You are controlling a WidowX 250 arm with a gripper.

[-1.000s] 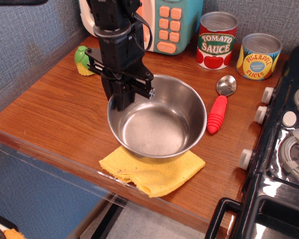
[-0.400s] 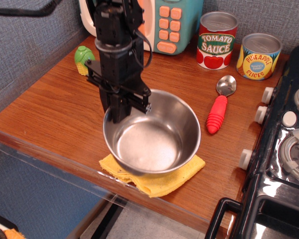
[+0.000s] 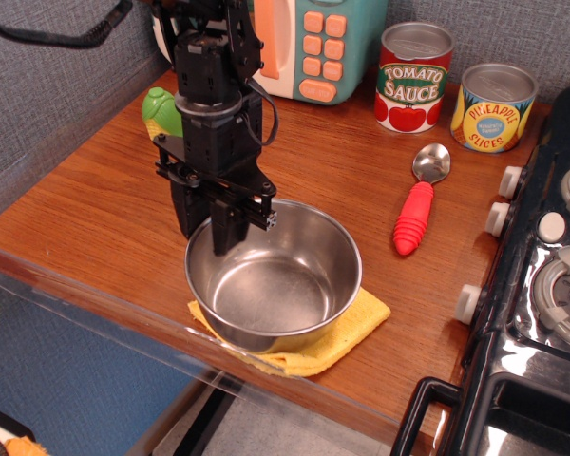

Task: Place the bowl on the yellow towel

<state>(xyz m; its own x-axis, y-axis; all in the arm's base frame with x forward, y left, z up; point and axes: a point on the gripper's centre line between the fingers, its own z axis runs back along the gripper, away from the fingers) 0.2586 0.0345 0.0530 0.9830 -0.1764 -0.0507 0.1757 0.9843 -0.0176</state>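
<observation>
Your fingers (image 3: 209,228) pinching bowl (image 3: 274,275) rim, left side. Bowl sits right below them on yellow towel (image 3: 347,332), near desk (image 3: 95,199) front edge. Red spoon (image 3: 416,207) off right.

Bowls: I count one (image 3: 274,275), steel.
Towels: I see one (image 3: 356,328), yellow.
Cans: I count two, a tomato sauce can (image 3: 414,76) and a pineapple slices can (image 3: 493,107).
Spoons: one (image 3: 418,199), with a red handle.
Grippers: I have one (image 3: 209,223).
Toy microwaves: one (image 3: 313,43).
Green and yellow toys: one (image 3: 160,112), partly hidden.
Stove knobs: I can count three white ones (image 3: 497,218) along the stove's edge.
</observation>
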